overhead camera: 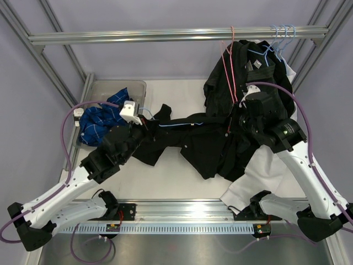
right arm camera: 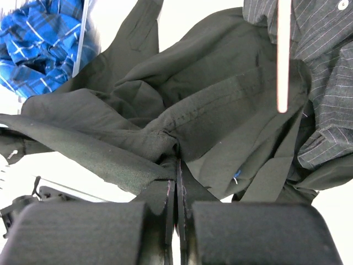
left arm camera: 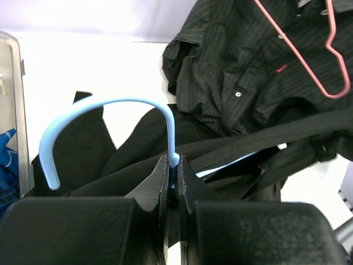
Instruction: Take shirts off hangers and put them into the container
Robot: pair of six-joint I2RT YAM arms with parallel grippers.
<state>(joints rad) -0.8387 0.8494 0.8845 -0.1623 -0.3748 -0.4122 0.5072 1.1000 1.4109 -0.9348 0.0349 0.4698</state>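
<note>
Seen from above, the left tool [overhead camera: 143,117] is sitting just beside the container [overhead camera: 110,83] at the far left of the counter [overhead camera: 176,185], and the right tool [overhead camera: 243,110] is working well apart from it on the right. A black shirt [overhead camera: 187,135] is lying stretched between the two, its long axis running left to right, with the thin bar of a light blue hanger [overhead camera: 176,125] showing along that same line inside it. A blue plaid shirt [overhead camera: 98,122] is already lying in the container, and an empty pink-red hanger [overhead camera: 229,66] is hanging from the rail [overhead camera: 138,36] beyond the right tool. In the left wrist view, the left tool [left arm camera: 174,165] is squeezing nearly closed on the stem of the light blue hanger [left arm camera: 110,104], whose hook is arching up and over to the left; the container [left arm camera: 15,110] wall is showing at the left edge. In the right wrist view, the right tool [right arm camera: 177,165] is pinching fully closed on a gathered fold of the black shirt [right arm camera: 220,110], the cloth pulling away toward the upper left. Judging from this, the hanger is likely needing to slide leftward along the shirt's length, and the left arm is the nearer one to the container
</note>
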